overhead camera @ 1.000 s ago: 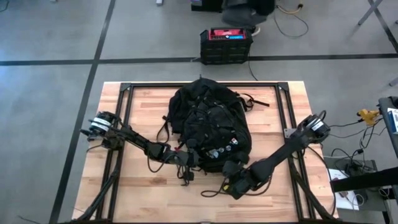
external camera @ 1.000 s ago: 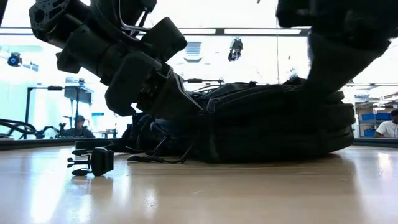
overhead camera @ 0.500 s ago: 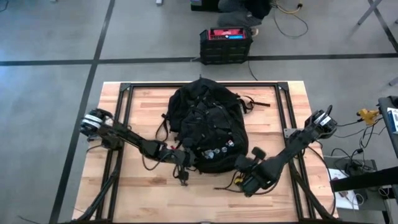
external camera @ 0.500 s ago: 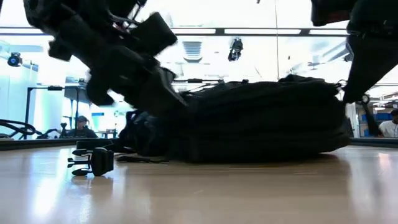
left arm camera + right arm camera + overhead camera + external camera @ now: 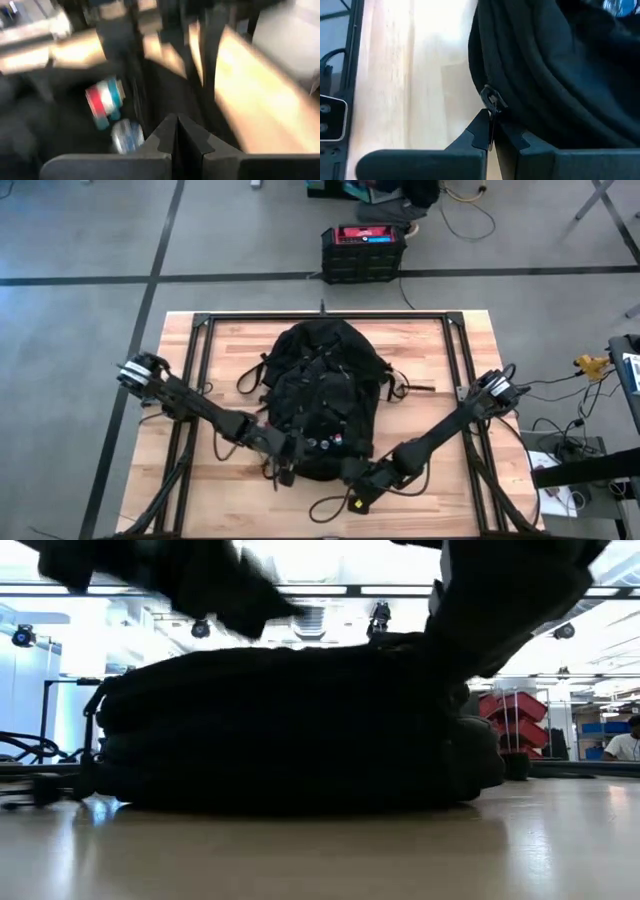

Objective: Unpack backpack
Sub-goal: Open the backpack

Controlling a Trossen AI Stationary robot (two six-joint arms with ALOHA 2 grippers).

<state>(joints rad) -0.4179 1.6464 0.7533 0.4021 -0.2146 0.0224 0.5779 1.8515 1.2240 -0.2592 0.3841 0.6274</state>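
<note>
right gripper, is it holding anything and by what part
The right gripper is shut on the backpack's metal zipper pull, at the bag's near edge.

We find the backpack (image 5: 320, 395) lying flat at the table's (image 5: 440, 350) middle; the left gripper (image 5: 287, 473) sits at its near-left corner, the right gripper (image 5: 357, 478) at its near-right corner; a crate (image 5: 362, 252) stands on the floor beyond the far edge.
</note>
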